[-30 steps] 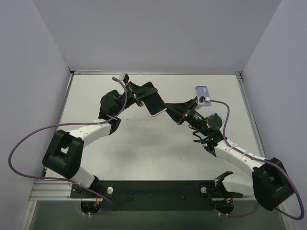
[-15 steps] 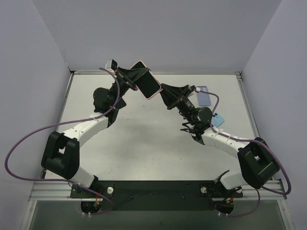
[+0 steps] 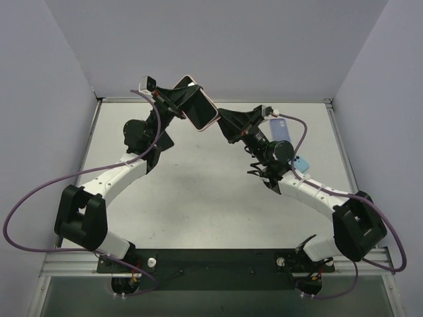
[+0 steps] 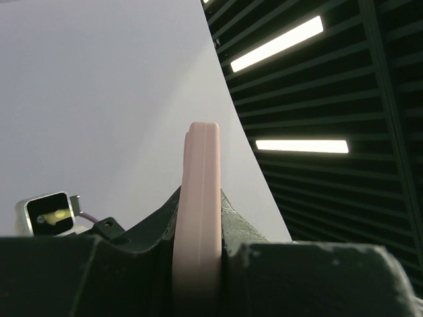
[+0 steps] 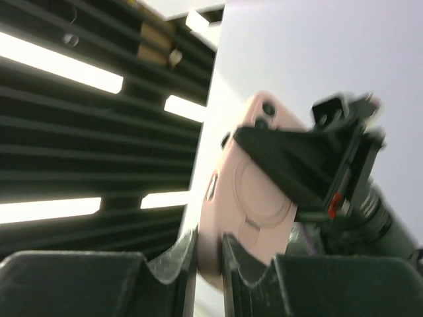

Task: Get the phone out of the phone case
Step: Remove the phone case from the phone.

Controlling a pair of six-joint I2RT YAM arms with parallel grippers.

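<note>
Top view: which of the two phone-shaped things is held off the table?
The pink one, clamped between the left gripper and the right gripper in the air; the blue one lies flat on the table.

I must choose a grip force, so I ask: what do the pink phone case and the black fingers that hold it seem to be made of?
The pink case looks like soft silicone or rubbery plastic with a matte finish: its rounded edge has an even, dull sheen and no sharp glints. The left gripper's fingers look like hard plastic, matte black and slightly grainy, but this is uncertain.
</note>
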